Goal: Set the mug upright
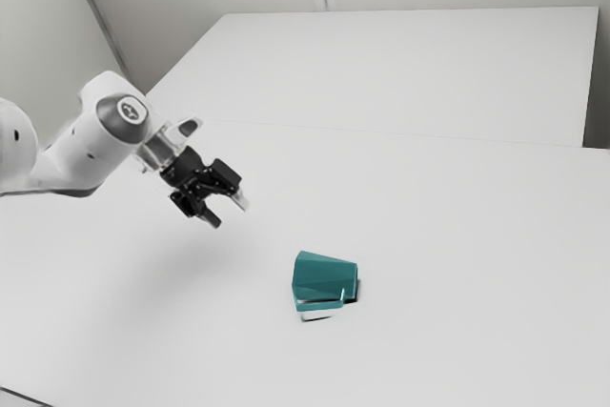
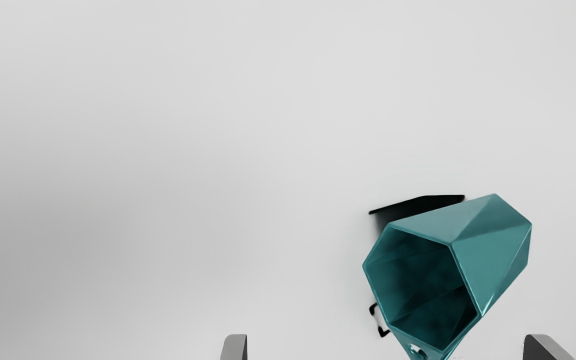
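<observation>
Here you are, and your hand hangs above the bench, its fingers spread wide apart, with a broad gap between them and nothing in their grip. Down on the bench, there's your mug, teal and many-sided, lying over on its side, well in from the bench's edges! It lies apart from your hand, lower down and farther toward the exterior view's right.

Look at the way it points: the wide, open mouth faces the arm's side, and the narrower base end points away, toward the exterior view's right. Your wrist view looks straight into that dark hollow, with the flat facets of the outer wall slanting away behind the rim. The handle is on the side facing the exterior camera, running along the mug's length, low by the bench.

Hard black shadow shows on the bench beside the mug, and a softer grey one spreads below your arm, which reaches in from the exterior view's left, angled down toward the bench with your hand at its end.
</observation>
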You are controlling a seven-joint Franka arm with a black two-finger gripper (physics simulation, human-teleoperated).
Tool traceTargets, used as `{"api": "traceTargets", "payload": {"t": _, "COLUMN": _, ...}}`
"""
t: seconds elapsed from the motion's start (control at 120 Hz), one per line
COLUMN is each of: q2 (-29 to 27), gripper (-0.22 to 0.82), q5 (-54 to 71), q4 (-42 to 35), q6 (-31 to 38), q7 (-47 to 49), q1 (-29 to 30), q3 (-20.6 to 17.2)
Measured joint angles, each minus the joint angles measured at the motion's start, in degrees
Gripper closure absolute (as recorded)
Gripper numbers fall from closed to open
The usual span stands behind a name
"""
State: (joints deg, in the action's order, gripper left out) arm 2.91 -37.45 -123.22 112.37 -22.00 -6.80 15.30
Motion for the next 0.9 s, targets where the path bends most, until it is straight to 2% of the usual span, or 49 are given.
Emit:
{"api": "traceTargets", "payload": {"t": 0.175, "q2": 1.8, "gripper": 0.0, "q5": -3.1, "q4": -1.7, "q6": 0.1, "q7": -1.4, "q1": -8.4, "q3": 0.0}}
{"api": "traceTargets", "payload": {"t": 0.317, "q2": 2.3, "gripper": 0.0, "q5": -4.8, "q4": -2.5, "q6": 0.1, "q7": -2.6, "q1": -8.0, "q3": 0.0}}
{"api": "traceTargets", "payload": {"t": 0.533, "q2": 3.2, "gripper": 0.0, "q5": -8.8, "q4": -5.2, "q6": 0.2, "q7": -4.4, "q1": -10.9, "q3": 0.1}}
{"api": "traceTargets", "payload": {"t": 0.9, "q2": 8.6, "gripper": 0.0, "q5": -19.4, "q4": -4.4, "q6": 0.8, "q7": -12.2, "q1": -12.3, "q3": 0.1}}
